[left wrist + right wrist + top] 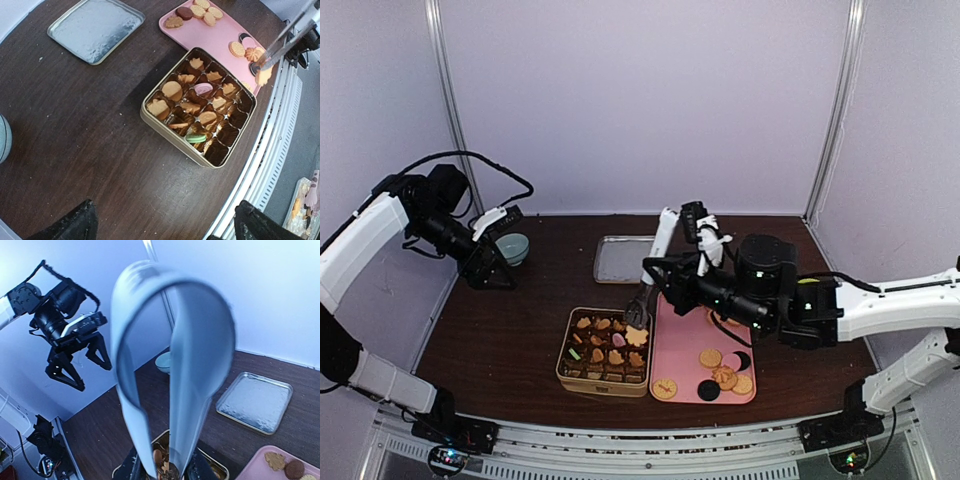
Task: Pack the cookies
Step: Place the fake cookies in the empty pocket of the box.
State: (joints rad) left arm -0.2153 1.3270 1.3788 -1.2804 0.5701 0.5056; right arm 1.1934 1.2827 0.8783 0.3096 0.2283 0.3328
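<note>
Currently, tongs [285,42] are being clenched by the right fingers [131,467], sticking out above and below them; 1 cookie [263,76] is being pinched beside the tin's [170,135] rim. Left fingers [75,225] are being held spread.

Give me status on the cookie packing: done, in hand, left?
Done: most cups of the gold tin hold cookies. In hand: the right gripper is shut on metal tongs pinching a tan leaf-shaped cookie by the tin's edge; the left gripper hangs open, idle. Left: several empty cups, and loose cookies on the pink tray.
</note>
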